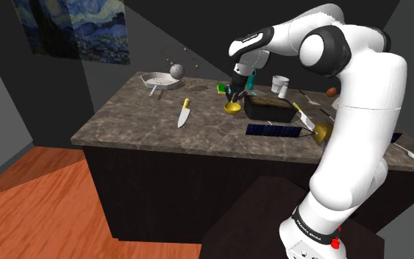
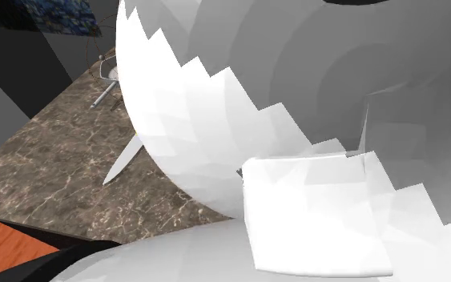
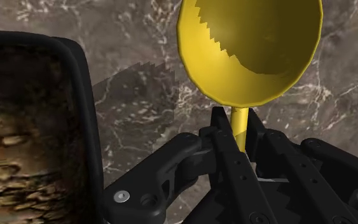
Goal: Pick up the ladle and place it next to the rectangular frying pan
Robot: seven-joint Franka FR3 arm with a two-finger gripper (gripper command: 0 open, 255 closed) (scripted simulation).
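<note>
Firmly, the black gripper (image 3: 238, 130) pinches a glossy yellow, round-bowled, thin-stemmed ladle (image 3: 250, 51) over the veined brown stone counter (image 3: 139, 38).

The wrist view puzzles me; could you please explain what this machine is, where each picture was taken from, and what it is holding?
This is a white robot arm with a black two-finger gripper, working at a marbled counter. The shoulder view looks down from beside its stand. The second exterior view sits so close that the arm's white body covers most of it; a knife lies on the counter there. The wrist view looks along the gripper: its fingers are shut on the handle of a yellow ladle, close beside the dark rectangular pan. A white angular pan and a mug stand on the counter.
</note>
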